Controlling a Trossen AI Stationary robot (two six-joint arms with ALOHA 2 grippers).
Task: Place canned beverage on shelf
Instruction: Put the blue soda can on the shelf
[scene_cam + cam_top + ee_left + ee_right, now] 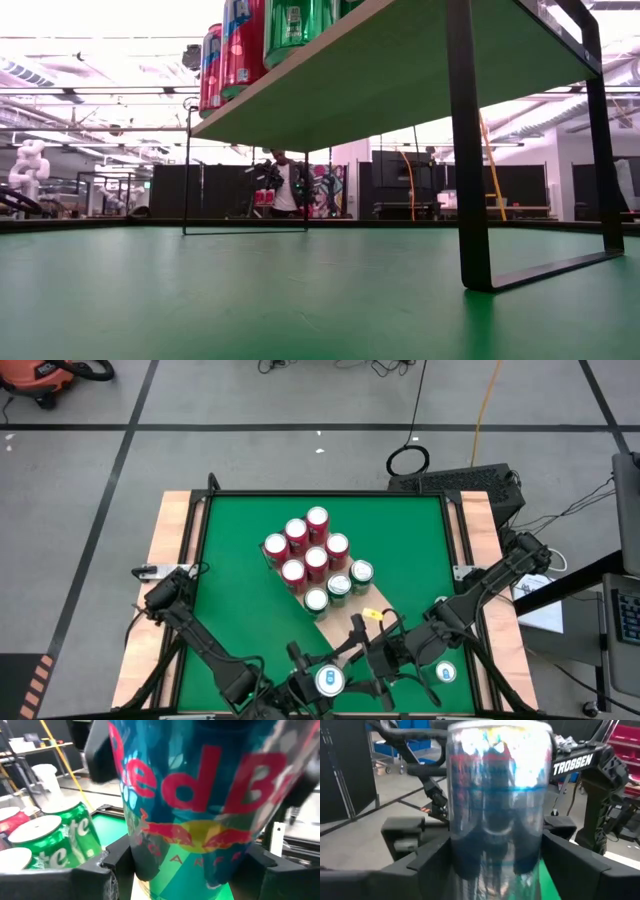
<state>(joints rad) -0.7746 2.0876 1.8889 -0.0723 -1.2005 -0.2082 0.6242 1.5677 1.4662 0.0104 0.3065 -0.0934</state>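
The left gripper is hovering near the front edge of the green table, its jaws clamped on a teal canned beverage that is standing upright between them. In the left wrist view the same can is filling most of the frame, red lettering across its teal side, with a dark finger pressing on either flank.

The right gripper is sitting just beside it, toward the front middle of the table, and a second teal-topped can is showing close by. The right wrist view is showing a silvery-blue can standing between that gripper's fingers, which are flanking it closely; whether they are pressing on it I cannot tell.

The shelf is standing in the middle of the table, a light wood board on thin dark legs. Its far part is crowded: red cans are clustering toward the back, and green cans are lining the side nearer the grippers, standing between the held can and the rest of the board. Only the front corner of the board is showing bare wood. From table height a person is standing in the room beyond.
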